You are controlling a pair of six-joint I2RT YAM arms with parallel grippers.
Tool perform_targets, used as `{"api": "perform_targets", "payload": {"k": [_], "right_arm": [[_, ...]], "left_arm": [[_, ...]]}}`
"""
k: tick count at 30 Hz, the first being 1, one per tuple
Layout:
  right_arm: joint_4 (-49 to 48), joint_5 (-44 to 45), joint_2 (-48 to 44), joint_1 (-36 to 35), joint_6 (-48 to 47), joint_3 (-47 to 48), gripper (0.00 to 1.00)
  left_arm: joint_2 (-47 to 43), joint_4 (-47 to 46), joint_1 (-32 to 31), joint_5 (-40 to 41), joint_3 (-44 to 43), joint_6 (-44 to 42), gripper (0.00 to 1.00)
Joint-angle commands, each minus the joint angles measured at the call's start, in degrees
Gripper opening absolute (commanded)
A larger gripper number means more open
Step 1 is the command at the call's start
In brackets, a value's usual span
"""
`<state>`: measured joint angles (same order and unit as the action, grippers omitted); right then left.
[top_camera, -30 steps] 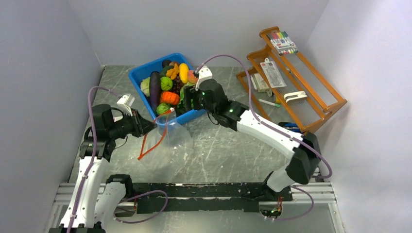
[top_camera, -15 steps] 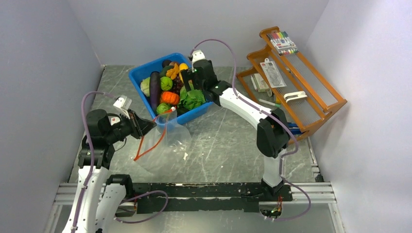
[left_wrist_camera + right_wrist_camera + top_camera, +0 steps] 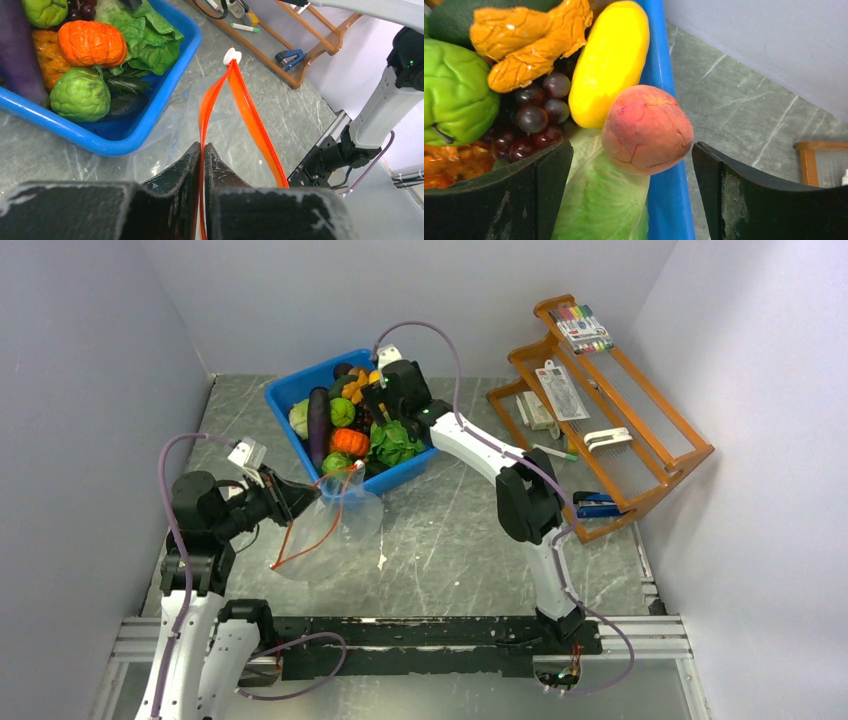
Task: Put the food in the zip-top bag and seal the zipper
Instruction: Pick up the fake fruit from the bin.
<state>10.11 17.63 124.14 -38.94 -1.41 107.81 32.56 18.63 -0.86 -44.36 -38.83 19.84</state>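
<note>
The right claw (image 3: pixel 631 155) has reached over the blue bin (image 3: pixel 287 390) and stands wide astride the peach (image 3: pixel 647 129), not gripping. The left claw (image 3: pixel 201 149) pinches the zipper (image 3: pixel 251 117) of the zip-top bag (image 3: pixel 345 530). Next: descend, close gently.

The grey marbled table (image 3: pixel 450 540) carries a blue tub (image 3: pixel 405 478) at the back, a wooden rack (image 3: pixel 668 480) on the right, and the sagging zip-top bag (image 3: pixel 345 530).
</note>
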Motion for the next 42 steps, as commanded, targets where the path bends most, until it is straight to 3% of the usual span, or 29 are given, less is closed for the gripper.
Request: {"api": "perform_targets", "payload": {"k": [1, 13, 28, 42], "right_arm": [[1.50, 0.04, 2.56, 0.62, -2.37, 3.68, 0.89], [-0.51, -1.42, -0.48, 0.68, -2.61, -0.53, 0.60], [0.90, 0.18, -7.99, 0.68, -2.10, -4.27, 0.51], [4.83, -7.60, -29.52, -1.96, 8.57, -20.16, 0.49]], "left_arm": [[-0.97, -1.22, -0.12, -0.87, 0.56, -0.59, 0.07], [-1.70, -1.05, -0.10, -0.38, 0.60, -0.68, 0.07], [-0.21, -1.05, 0.07, -0.73, 0.59, -0.68, 0.07], [1.54, -1.05, 0.60, -0.29, 0.47, -0.60, 0.07]]}}
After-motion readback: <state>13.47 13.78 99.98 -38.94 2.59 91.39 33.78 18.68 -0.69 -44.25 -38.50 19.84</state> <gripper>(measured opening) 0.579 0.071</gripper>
